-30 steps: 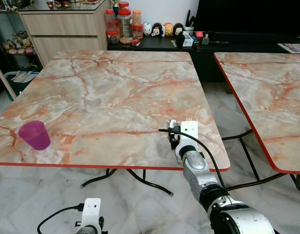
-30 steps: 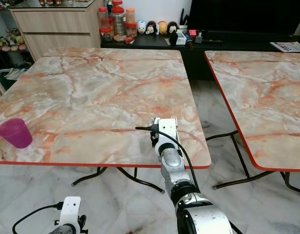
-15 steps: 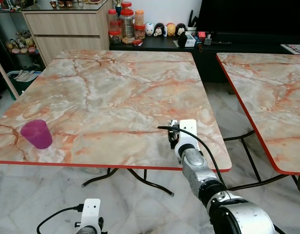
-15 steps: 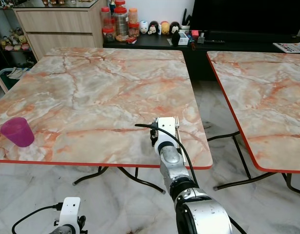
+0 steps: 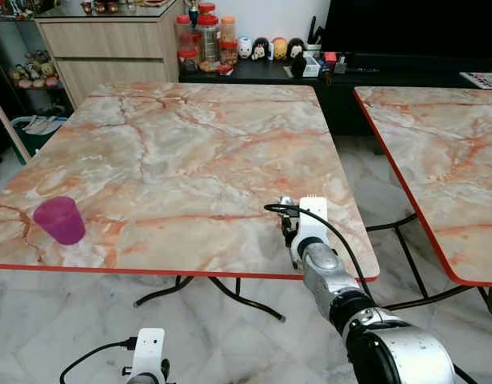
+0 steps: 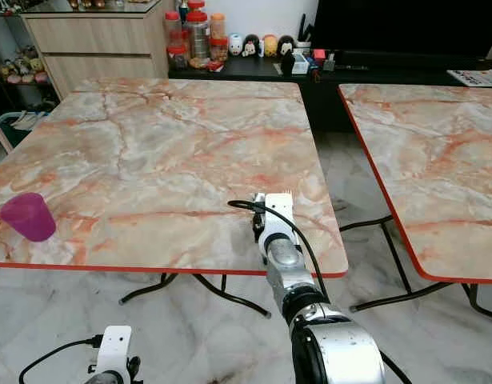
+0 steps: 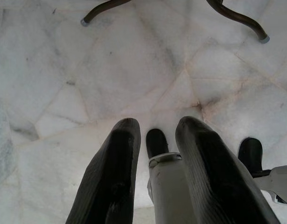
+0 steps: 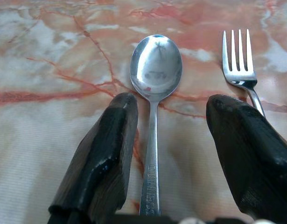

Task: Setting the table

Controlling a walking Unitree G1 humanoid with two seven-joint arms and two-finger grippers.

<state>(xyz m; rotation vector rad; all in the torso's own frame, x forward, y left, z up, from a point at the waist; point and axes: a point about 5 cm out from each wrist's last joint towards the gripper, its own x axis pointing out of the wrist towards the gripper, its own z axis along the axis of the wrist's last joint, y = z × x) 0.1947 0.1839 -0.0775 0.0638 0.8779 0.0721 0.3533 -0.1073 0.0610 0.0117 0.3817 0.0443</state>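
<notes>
Lying flat on the marble table (image 5: pixel 190 152) near its front right edge, spoon (image 8: pixel 154 93) with handle running back between the wide-spread fingers (image 8: pixel 99 158) of the right gripper (image 8: pixel 176 154), fork (image 8: pixel 240 65) parallel just beside; left gripper (image 7: pixel 157 172) hanging empty, fingers parted, over floor.

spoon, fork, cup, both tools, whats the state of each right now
spoon: lying flat on the table, bowl up, between the open fingers of the right tool, not gripped
fork: lying flat beside the spoon, tines pointing away from the tool
cup: upright near the table's front left edge
right tool: open, low over the table
left tool: open, hanging idle above the floor
</notes>
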